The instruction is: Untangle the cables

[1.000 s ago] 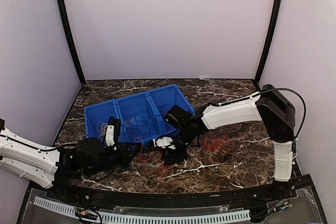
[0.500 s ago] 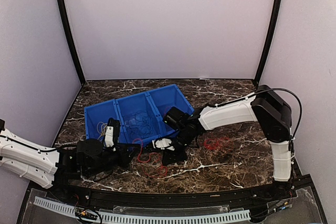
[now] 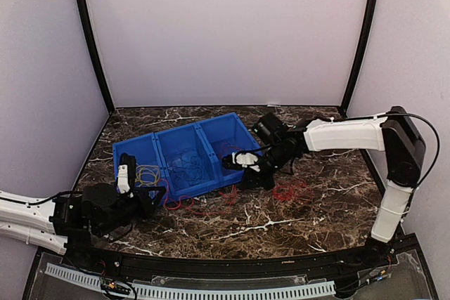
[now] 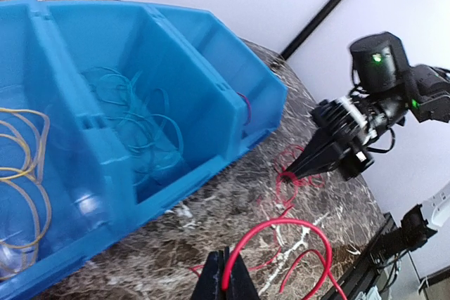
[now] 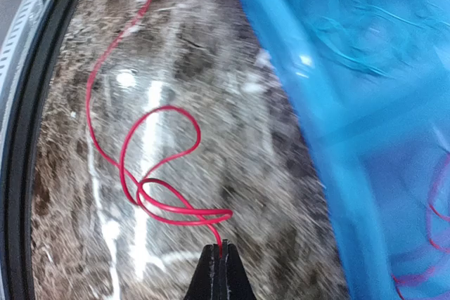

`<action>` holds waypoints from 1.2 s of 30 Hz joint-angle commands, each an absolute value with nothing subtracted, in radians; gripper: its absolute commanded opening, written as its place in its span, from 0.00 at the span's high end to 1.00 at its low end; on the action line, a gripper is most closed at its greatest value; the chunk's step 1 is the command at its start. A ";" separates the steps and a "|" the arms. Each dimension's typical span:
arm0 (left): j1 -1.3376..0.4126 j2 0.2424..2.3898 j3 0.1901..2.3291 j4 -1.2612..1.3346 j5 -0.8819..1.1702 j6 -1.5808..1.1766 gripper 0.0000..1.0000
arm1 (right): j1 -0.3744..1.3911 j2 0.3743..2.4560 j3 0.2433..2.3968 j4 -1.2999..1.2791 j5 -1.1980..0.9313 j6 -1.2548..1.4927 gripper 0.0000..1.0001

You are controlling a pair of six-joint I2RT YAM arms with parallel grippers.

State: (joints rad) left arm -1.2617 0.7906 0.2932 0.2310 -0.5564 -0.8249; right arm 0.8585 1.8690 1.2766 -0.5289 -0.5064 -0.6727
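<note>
Top external view first. Pinched at both ends: red cable (image 3: pixel 204 207), lying in loose loops on the table (image 3: pixel 309 216) in front of the bin (image 3: pixel 176 130). Left gripper (image 4: pixel 226 280) raised at the near left, closed tight on one end. Right gripper (image 5: pixel 219 266) just off the bin's front right corner, closed tight on the other end. Held so, most likely, to pull the two ends away from each other and draw the loops out flat. From the right wrist: a few small loops crossing close to the tips, so not yet straight. Best to pull slowly, or risk a tighter knot.

Looks sorted by colour inside the bin: yellow cable (image 4: pixel 21 166) in the left part, blue cable (image 4: pixel 133 121) in the middle part, a thin pink-red cable (image 5: pixel 430 226) in the right part. Probably kept apart to stop fresh tangles. Also one more red bunch (image 3: pixel 292 190) out on the table, just right of the right gripper, touched by nothing.

Table: dark brown stone look with white veins, hard and shiny, likely easy for thin wire to slide on. Black rail (image 3: pixel 211 261) along the near edge. Around it: plain pale walls on three sides, with black posts (image 3: pixel 92 40) in the two back corners.
</note>
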 commanded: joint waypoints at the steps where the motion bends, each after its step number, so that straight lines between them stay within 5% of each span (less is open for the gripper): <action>1: -1.269 0.522 0.325 -0.223 -0.782 -0.955 1.00 | 0.704 1.736 1.219 -0.587 -0.438 -0.690 1.00; 8: -1.269 0.261 0.426 -0.683 -0.914 -1.064 1.00 | 0.488 1.610 1.188 -0.632 -0.410 -0.722 1.00; 18: -1.269 0.333 0.542 -0.747 -1.024 -1.023 1.00 | 0.277 1.638 1.267 -0.617 -0.391 -0.676 1.00; 28: -1.269 0.374 0.570 -0.673 -1.053 -0.940 1.00 | 0.228 1.652 1.307 -0.535 -0.313 -0.592 1.00; 36: -1.267 0.527 0.557 -0.210 -0.964 -0.561 1.00 | 0.328 1.674 1.383 -0.521 -0.419 -0.551 1.00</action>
State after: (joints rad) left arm -1.2716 0.4446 0.5396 -0.4633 -0.9939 -0.7845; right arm 0.2539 1.6634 1.3212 -0.5659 -0.3862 -0.5926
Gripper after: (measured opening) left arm 0.007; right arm 0.009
